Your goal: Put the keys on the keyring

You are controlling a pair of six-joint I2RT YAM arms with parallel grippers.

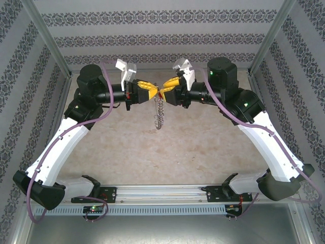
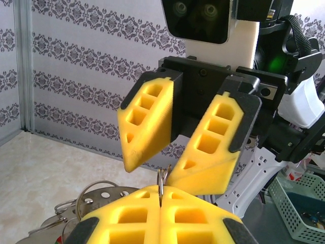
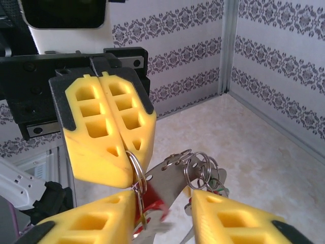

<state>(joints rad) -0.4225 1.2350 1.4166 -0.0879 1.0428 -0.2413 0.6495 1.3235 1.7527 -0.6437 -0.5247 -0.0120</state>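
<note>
Left end effector (image 2: 160,199), closed, pinches one thin split ring (image 2: 162,178) at its yellow fingertips. From that meeting point the keyring (image 1: 160,113), a perforated metal strip with split rings along its edges, hangs in mid-air above the tabletop (image 1: 193,152). Right end effector (image 3: 162,199) faces it tip to tip, jaws spread apart around a bunch with one red key (image 3: 152,209), the perforated metal strip (image 3: 170,175) and roughly three more split rings (image 3: 200,168).
</note>
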